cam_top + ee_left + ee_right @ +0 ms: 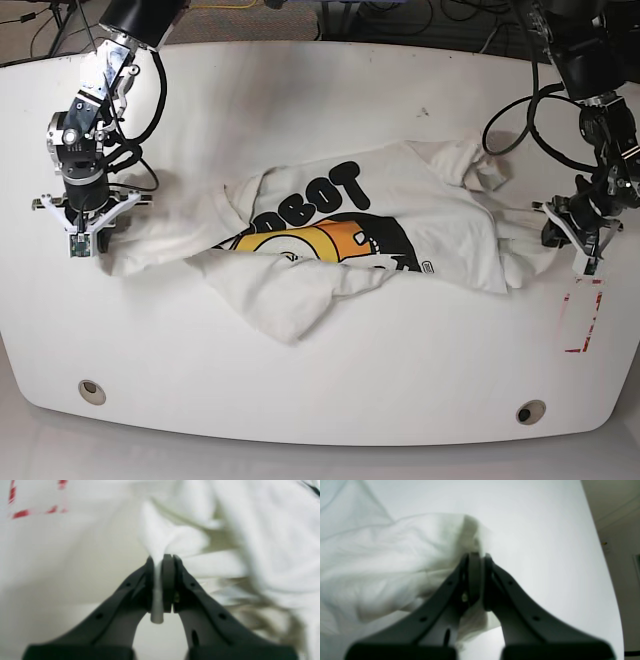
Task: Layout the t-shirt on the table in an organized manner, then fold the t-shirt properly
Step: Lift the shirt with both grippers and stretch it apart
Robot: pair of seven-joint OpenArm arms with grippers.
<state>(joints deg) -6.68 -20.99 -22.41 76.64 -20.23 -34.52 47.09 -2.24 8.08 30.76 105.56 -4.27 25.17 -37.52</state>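
Light, limp and crease-prone, the t-shirt [400, 215] sags mid-frame across the tabletop [330, 90], each edge pinched by the left gripper [161, 562] and right gripper [476, 557] fingers, sensibly at opposite ends.

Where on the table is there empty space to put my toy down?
The table is bare along the far side behind the shirt, and along the near edge between the two holes. The middle is crowded: the shirt stretches from the right pincer to the left pincer, near the red tape.
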